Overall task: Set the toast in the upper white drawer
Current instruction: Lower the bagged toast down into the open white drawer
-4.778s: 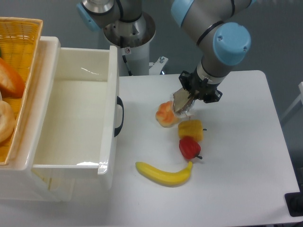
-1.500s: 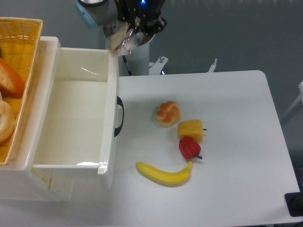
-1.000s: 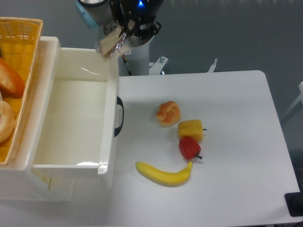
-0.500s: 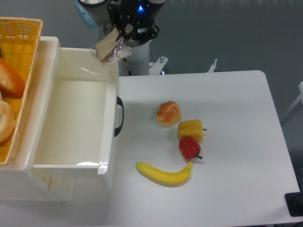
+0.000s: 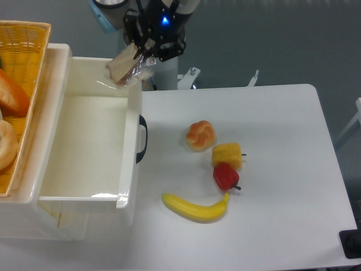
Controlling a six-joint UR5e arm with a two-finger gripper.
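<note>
We see the tool [image 5: 141, 52] pinching one toast [image 5: 124, 67], a flat brown slice in crinkly clear wrap, tilted in the air over the far right corner of the drawer [image 5: 130, 141], a deep glossy white plastic box with a curved black handle. On the smooth white table [image 5: 282, 169] lie one round bun [image 5: 200, 135], one knobbly yellow corn piece [image 5: 227, 154], one red pepper [image 5: 225, 176] and one curved banana [image 5: 195, 208]. A woven yellow basket [image 5: 22, 51] sits to the left.

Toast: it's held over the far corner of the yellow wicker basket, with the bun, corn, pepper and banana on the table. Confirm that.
Not quite. In the camera view the toast, held in the jaws, hangs over the far corner of the upper white drawer, not the basket. The bun, corn, pepper and banana are on the table.
</note>
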